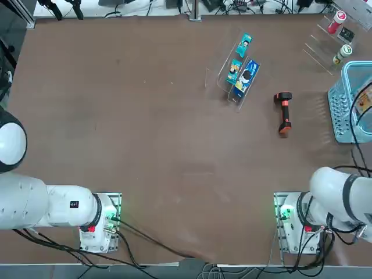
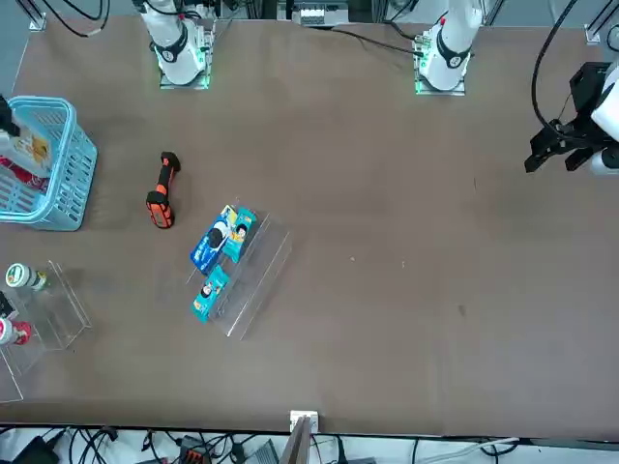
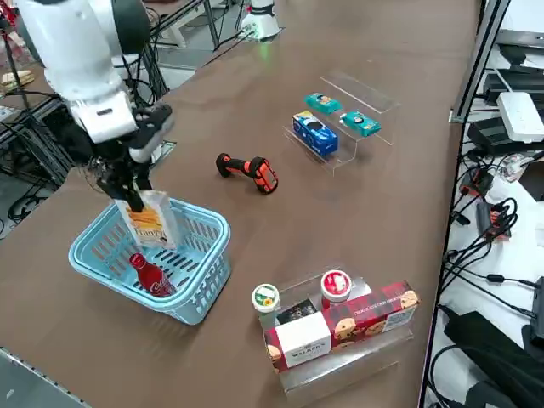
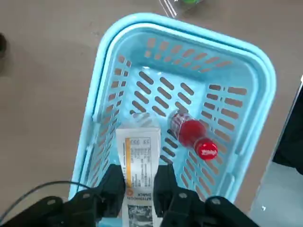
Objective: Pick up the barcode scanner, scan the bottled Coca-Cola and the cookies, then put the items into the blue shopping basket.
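The right gripper (image 4: 138, 187) hangs right over the blue shopping basket (image 4: 246, 71). Its two fingers (image 4: 115, 187) are squeezed tight on the cookies (image 4: 138, 156), one finger on each flat side of the bag. The bag hangs straight down from the fingers, and its low end dips past the rim into the basket, near one wall.

Just below the bag, on the basket floor, lies the bottled Coca-Cola (image 4: 191, 135). It is on its side, beside the bag and not touching it as far as I can tell.

Farther out from the hand, the barcode scanner (image 3: 248, 170) lies flat on the table (image 3: 408, 195), well apart from the basket. Nothing holds it. Past the scanner is a clear stand (image 3: 344, 136) with a blue packet (image 3: 314, 133) and small teal packets (image 3: 324, 104). On the other side of the basket is another clear stand with a red box (image 3: 374, 316) and two small bottles (image 3: 266, 299).

This looks like the last step: putting the cookies in the basket. The bottle is already in.

Next, the hand should go down a little more and then let go of the bag. It should drop the bag beside the bottle, not on top of it, so it lies flat. Then the hand should lift straight up so it does not bump the wall.
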Tool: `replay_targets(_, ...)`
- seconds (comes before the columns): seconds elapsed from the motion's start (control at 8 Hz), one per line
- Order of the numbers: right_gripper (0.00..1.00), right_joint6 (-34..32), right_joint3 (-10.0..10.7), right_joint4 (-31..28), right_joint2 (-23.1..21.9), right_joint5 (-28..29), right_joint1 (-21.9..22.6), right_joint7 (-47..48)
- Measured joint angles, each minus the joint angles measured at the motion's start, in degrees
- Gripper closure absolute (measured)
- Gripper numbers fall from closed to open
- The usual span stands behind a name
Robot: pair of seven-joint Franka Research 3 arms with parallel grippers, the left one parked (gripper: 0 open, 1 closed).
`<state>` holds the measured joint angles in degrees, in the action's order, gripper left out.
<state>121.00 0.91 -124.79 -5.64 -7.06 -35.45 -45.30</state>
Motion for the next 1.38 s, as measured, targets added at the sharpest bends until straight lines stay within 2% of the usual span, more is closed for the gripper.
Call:
replay_targets(0.25, 0.64, 4.82, 0.15, -2.22, 2.99, 0.0, -0.82, 0.14)
replay_targets(0.5, 0.63, 6.6, 0.23, -2.3, 5.9, 0.19, -1.83, 0.14)
replay_targets(0.62, 0.59, 6.86, 0.22, -2.3, 6.62, 0.36, -1.91, 0.14)
replay_targets(0.75, 0.5, 6.94, 0.2, -2.26, 6.82, 0.48, -1.9, 0.21)
replay_targets(0.88, 0.34, 6.54, 0.04, -1.82, 6.58, 0.49, -1.85, 0.24)
replay_targets(1.0, 0.15, 4.1, -0.32, -0.43, 6.15, 0.52, -1.52, 0.27)
replay_targets(1.12, 0.0, -0.18, -0.63, 2.19, 5.66, 0.6, -0.46, 0.69)
replay_targets(1.38, 0.0, -9.59, -1.0, 9.56, 4.45, 0.72, 4.49, 3.29)
